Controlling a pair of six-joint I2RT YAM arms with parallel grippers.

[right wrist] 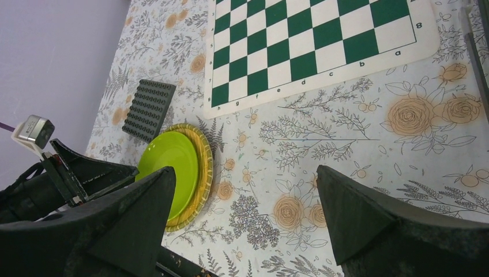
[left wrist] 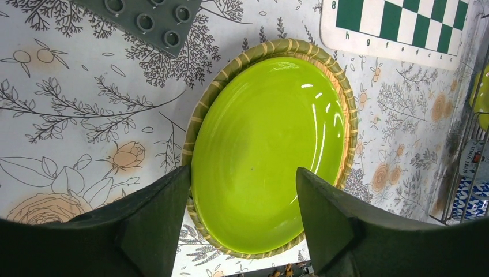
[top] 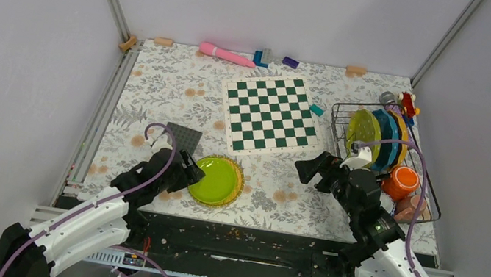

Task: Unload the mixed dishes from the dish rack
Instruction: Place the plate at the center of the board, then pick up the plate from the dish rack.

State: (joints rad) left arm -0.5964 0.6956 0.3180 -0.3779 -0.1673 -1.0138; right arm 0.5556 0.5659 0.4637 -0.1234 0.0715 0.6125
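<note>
The dish rack [top: 334,126] stands at the right of the table with a yellow-green plate [top: 363,131] and a teal plate [top: 386,135] upright in it. An orange cup [top: 401,179] and a pink cup [top: 412,204] sit at its near end. A lime-green plate [top: 215,180] [left wrist: 271,150] [right wrist: 170,167] lies flat on a striped-rim plate [left wrist: 277,49] on the floral cloth. My left gripper [top: 186,172] [left wrist: 242,190] is open, its jaws at that plate's left edge. Over bare cloth left of the rack, my right gripper [top: 312,171] [right wrist: 245,179] stands wide open and holds nothing.
A green-and-white chessboard [top: 272,115] [right wrist: 311,46] lies mid-table. A grey studded baseplate [top: 183,137] [left wrist: 153,20] [right wrist: 149,108] sits just beyond the stacked plates. A pink tube [top: 226,54] and small blocks [top: 263,58] line the far edge; a red toy [top: 407,102] sits behind the rack.
</note>
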